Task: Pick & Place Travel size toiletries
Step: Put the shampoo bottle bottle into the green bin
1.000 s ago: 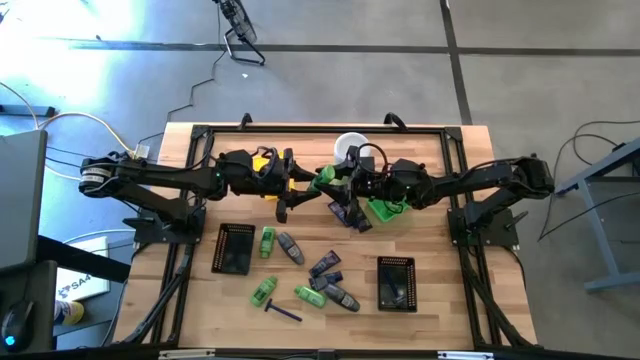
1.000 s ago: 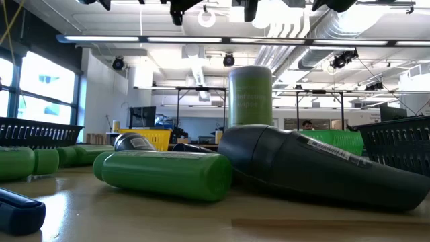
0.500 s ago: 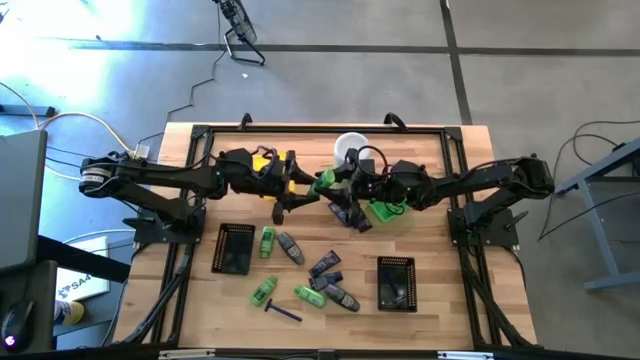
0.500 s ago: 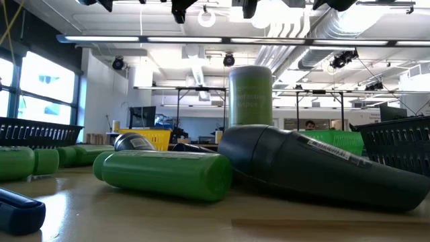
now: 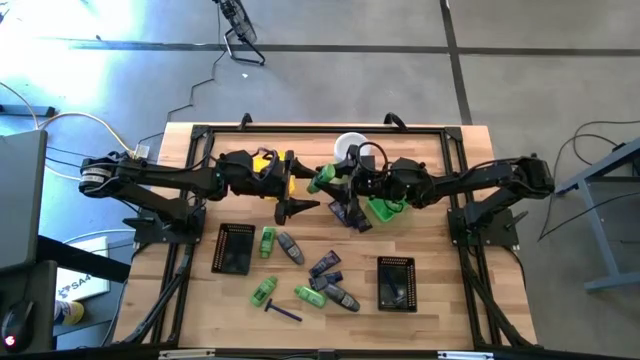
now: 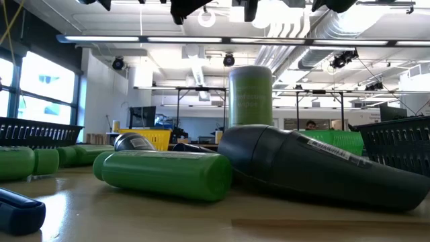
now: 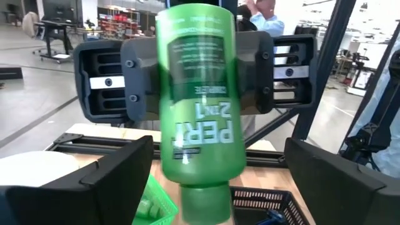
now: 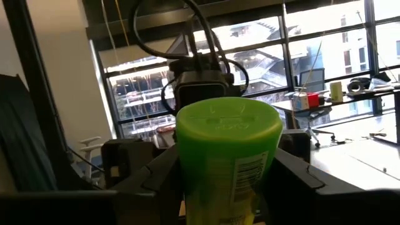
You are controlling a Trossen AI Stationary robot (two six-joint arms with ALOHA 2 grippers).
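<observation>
Green bottle (image 7: 197, 119) is hanging above mid-table, clamped in the right gripper (image 5: 330, 180), facing the left gripper (image 5: 297, 207) whose fingers are standing spread apart, so in my judgement the handover is requiring a centred, firm close before the right releases.

Green Pert btl (image 5: 324, 178) held aloft at frame ctr; remaining green/grey/navy toiletries (image 5: 318, 281) scattered lower-ctr on worktop (image 5: 440, 300).
</observation>
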